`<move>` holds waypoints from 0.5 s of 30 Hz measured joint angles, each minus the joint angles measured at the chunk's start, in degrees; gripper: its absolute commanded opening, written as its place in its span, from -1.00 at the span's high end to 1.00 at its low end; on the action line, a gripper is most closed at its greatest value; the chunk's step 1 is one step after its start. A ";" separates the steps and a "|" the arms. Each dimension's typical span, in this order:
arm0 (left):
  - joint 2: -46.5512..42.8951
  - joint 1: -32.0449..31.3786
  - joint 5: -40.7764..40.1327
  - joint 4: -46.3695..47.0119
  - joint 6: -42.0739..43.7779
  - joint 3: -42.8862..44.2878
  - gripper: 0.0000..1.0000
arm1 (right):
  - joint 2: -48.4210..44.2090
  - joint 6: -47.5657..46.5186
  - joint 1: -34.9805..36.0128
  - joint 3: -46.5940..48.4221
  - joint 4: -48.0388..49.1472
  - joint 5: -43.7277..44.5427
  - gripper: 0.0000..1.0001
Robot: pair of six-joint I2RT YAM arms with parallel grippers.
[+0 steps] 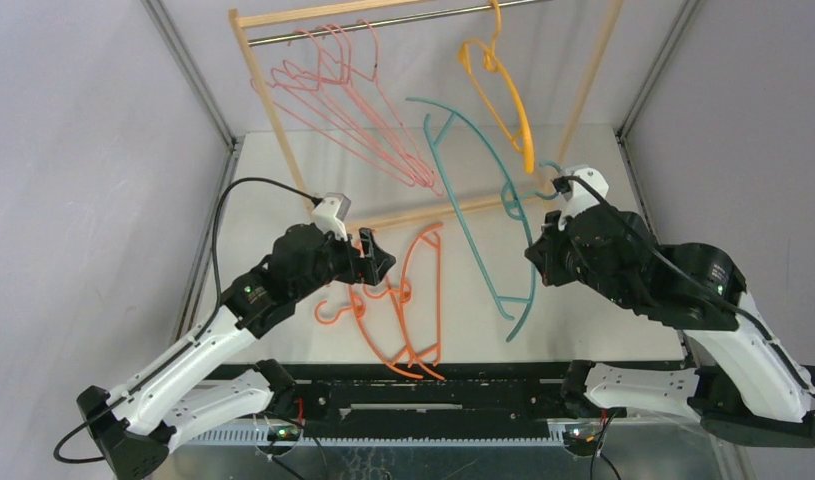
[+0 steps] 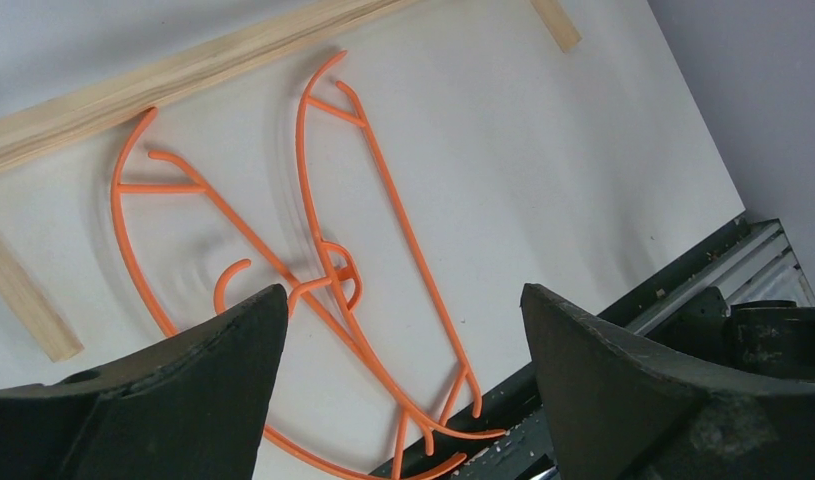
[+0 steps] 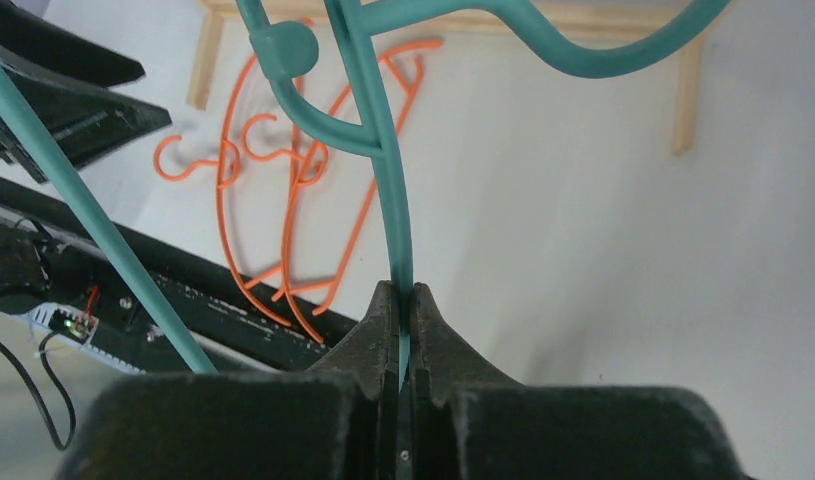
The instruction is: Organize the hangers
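Teal hanger (image 3: 398, 220) is pinched in my right claw (image 3: 404, 295), both fingers closed tight on its long curved shoulder arm, away from the hook. It sits right of centre, above the table (image 1: 573, 330) and near the rack's low wooden bar. I can't tell if its near tip touches the table.

Left claw (image 2: 401, 295) is wide open and grips nothing. It hovers over the 2 orange hangers (image 2: 299, 150), which lie overlapped flat on the table at near centre.

On the metal rod (image 1: 383, 22) at the far side, the pink hangers (image 1: 383, 140) are bunched on the left and 1 yellow-orange hanger (image 1: 513, 115) hangs on the right.

Step, as I judge it: teal is grasped and lifted, hanging not yet done. 3 hangers are left off the rod, so the task is roughly midway.

Next move needs the right arm to raise the teal hook above the rod, then lower it into the gap between pink and yellow-orange.
- Watch the swing, since the long body could snag the yellow-orange one or the wooden frame (image 1: 268, 110).
- The grip is narrow, so the hanger may pivot.
- The left claw then needs to drop and close on 1 orange wire only.
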 measured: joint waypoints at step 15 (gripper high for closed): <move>3.17 -13.53 5.62 12.55 -5.73 10.49 -0.88 | -6.49 8.68 -0.07 -18.38 1.75 1.36 1.00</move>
